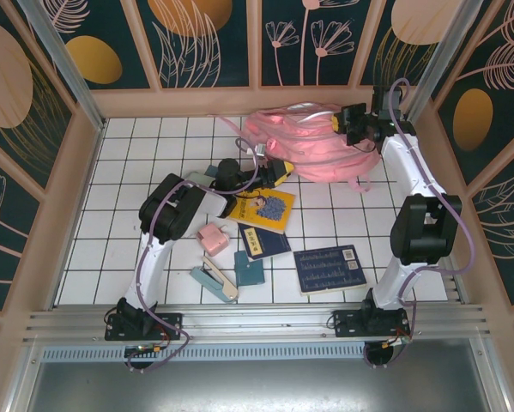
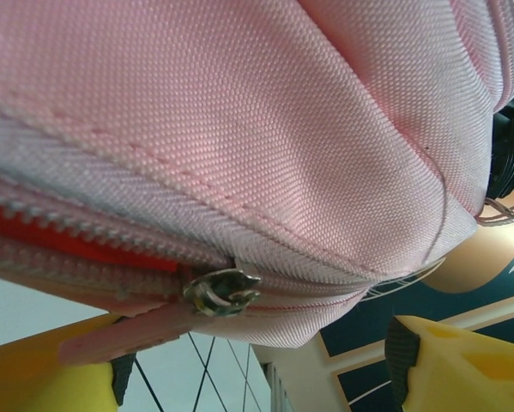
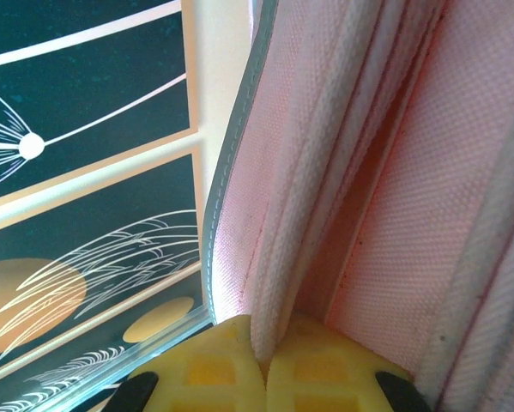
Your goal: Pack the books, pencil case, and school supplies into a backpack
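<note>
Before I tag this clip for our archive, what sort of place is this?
Probably a robot test cell, not a real room: white gridded tabletop, aluminium frame rails at its near edge, printed floral wall panels around it.

Tiled table (image 1: pixel 136 154) holds backpack (image 1: pixel 317 153), books (image 1: pixel 270 211), school supplies (image 1: pixel 212 239)

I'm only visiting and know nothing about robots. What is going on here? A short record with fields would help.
backpack: pink, lying at the far right of the table
right gripper: shut on a fold of the backpack
left gripper: open, fingers either side of the zipper pull
yellow book, small navy book, large navy book: flat on the table, not packed
</note>
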Action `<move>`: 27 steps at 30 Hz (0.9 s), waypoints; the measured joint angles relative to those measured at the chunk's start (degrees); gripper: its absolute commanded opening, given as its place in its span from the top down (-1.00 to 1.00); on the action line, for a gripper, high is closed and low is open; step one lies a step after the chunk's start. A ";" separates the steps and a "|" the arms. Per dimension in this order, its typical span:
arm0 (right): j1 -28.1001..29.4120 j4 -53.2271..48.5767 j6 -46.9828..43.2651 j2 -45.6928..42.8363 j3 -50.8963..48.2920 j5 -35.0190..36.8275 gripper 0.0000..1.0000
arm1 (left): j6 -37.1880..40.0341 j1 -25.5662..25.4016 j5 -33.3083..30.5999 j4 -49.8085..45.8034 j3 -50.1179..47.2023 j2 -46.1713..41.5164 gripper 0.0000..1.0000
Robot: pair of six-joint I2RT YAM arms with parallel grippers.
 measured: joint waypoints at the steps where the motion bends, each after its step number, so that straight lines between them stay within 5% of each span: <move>1: 0.04 0.24 0.07 0.00 -0.09 0.00 1.00 | 0.26 0.00 -0.04 -0.28 0.00 0.00 -0.46; 10: 0.17 0.24 0.00 -0.02 -0.15 0.02 1.00 | 2.01 0.87 -1.18 -1.55 -1.53 -0.26 -0.30; 18: 0.20 0.24 0.02 -0.02 -0.15 0.02 1.00 | 4.28 2.56 -2.49 -2.91 -4.37 -2.14 -0.67; 27: 0.35 0.31 0.22 -0.02 -0.15 0.02 1.00 | 2.69 2.60 -2.84 -2.23 -2.14 -1.90 -0.75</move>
